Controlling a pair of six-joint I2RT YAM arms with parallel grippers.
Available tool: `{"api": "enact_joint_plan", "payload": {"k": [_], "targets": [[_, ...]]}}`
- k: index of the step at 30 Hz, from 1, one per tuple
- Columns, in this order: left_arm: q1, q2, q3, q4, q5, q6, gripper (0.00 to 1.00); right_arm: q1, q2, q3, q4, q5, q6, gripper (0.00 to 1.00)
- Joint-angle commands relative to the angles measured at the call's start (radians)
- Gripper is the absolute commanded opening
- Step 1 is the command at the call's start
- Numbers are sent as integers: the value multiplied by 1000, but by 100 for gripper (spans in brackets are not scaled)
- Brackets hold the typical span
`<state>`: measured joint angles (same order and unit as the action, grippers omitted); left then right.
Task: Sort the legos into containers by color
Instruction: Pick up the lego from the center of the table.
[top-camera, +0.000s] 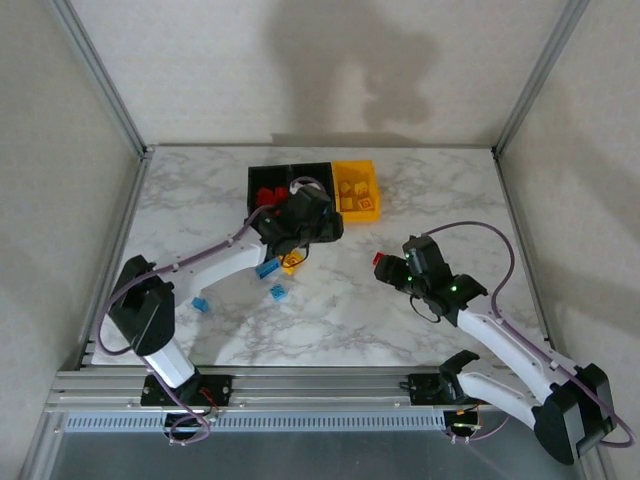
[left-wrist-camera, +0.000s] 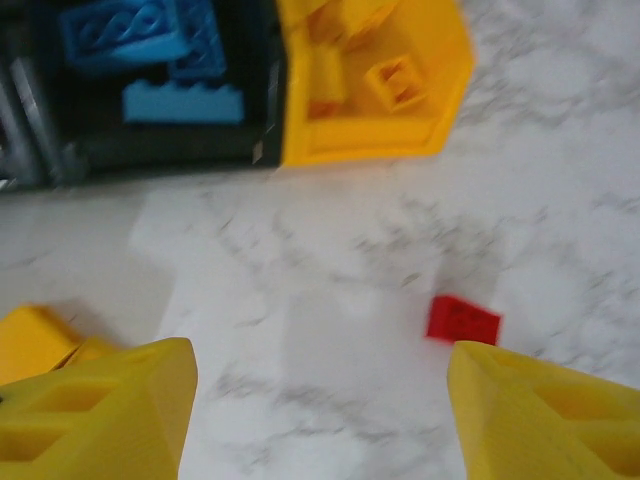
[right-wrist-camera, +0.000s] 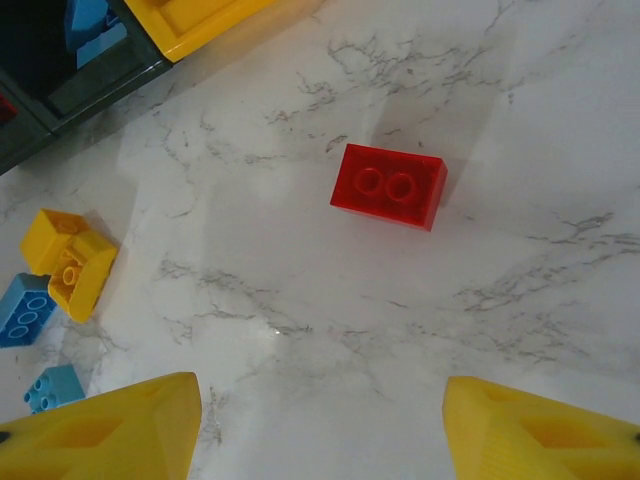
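Note:
Three joined containers stand at the back middle. The left black bin (top-camera: 252, 185) holds red legos, and the middle black bin (left-wrist-camera: 160, 150) holds blue legos (left-wrist-camera: 160, 60). The yellow bin (top-camera: 355, 165) holds yellow ones. My left gripper (top-camera: 312, 226) hovers open and empty just in front of the bins. In its wrist view bare marble lies between its fingers (left-wrist-camera: 110, 410). A red lego (right-wrist-camera: 390, 186) lies alone on the table, just ahead of my open, empty right gripper (top-camera: 393, 268). A yellow lego (top-camera: 292, 264) and a blue lego (top-camera: 267, 268) lie under the left arm.
Two more blue bricks (top-camera: 278, 292) (top-camera: 200, 304) lie nearer the front left. The marble table (top-camera: 440, 200) is bounded by metal frame posts and white walls. The left arm's purple cable runs along its forearm.

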<state>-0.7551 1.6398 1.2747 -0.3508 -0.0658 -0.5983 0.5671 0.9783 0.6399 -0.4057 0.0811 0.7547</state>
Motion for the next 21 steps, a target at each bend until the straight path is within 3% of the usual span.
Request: {"api": "enact_joint_plan", "payload": {"k": [1,7,17,21], "targets": [[14,-102,-111,16,-32,-11,68,-4,56,52,30,-1,-11,65],[20,-222,-287,34,-33,-52,69,-5,170,109,30,35,-12,67],[43,-350,-396,-26,-81,-75,70,-6,274,167,23,69,-11,68],[45,-357,-414,-30,-79,-78,70,-12,324,185,-9,128,-13,76]]}}
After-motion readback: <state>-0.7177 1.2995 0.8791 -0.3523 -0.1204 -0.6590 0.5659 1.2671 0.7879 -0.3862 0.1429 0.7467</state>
